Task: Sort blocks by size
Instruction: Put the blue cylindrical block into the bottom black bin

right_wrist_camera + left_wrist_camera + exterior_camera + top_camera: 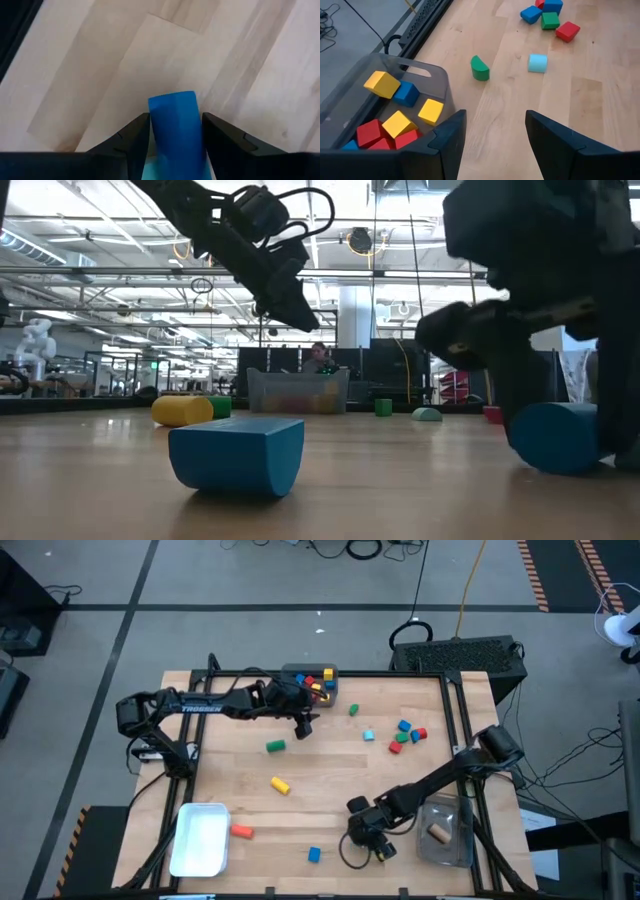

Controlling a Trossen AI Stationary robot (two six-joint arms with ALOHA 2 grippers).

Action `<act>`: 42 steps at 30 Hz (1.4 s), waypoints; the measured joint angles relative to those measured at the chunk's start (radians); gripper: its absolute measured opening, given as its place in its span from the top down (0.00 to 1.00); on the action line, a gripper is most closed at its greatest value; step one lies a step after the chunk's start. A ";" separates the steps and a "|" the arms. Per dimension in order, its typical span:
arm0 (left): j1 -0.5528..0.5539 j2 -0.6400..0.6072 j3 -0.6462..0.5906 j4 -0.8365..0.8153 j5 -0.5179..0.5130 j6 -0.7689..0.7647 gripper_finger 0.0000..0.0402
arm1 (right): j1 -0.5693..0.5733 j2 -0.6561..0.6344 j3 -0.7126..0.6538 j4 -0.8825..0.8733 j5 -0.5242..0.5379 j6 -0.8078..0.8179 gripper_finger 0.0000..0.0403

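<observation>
I log: grey bin (435, 82) holding yellow, red, blue blocks (405, 117); green piece (480, 68), cyan piece (537, 63); pale wood table (580, 100).

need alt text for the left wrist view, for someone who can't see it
The left gripper, fingers open and empty, hangs over the wooden table beside a grey bin holding yellow, red and blue blocks. Farther off lie a green half-round block, a cyan block and a cluster of blue, green and red blocks.

White "TROSSEN" lettering on the left arm (200, 708) in the high view; nothing else readable.
</observation>
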 joint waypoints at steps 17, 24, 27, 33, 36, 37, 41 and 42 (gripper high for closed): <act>-0.044 0.000 0.000 -0.010 -0.007 -0.024 0.48 | 0.001 0.019 0.072 -0.173 0.000 0.014 0.70; -0.045 0.000 0.000 -0.021 -0.021 -0.025 0.48 | 0.001 0.001 0.232 -0.505 0.061 -0.004 0.71; -0.046 0.000 0.000 -0.027 -0.022 -0.025 0.48 | 0.002 -0.011 0.275 -0.627 0.061 0.009 0.71; -0.046 0.000 0.000 -0.043 -0.023 -0.024 0.48 | 0.009 -0.108 0.284 -0.829 0.109 0.121 0.71; -0.046 0.000 0.000 -0.042 -0.023 -0.024 0.48 | 0.024 -0.182 0.284 -0.900 0.153 0.198 0.71; -0.046 0.000 0.000 -0.042 -0.023 -0.024 0.48 | 0.030 -0.209 0.284 -0.914 0.168 0.222 0.71; -0.046 0.000 0.000 -0.041 -0.027 -0.024 0.48 | 0.066 -0.313 0.284 -0.963 0.215 0.337 0.71; -0.046 0.000 0.000 -0.041 -0.027 -0.024 0.48 | 0.077 -0.336 0.284 -0.977 0.226 0.371 0.71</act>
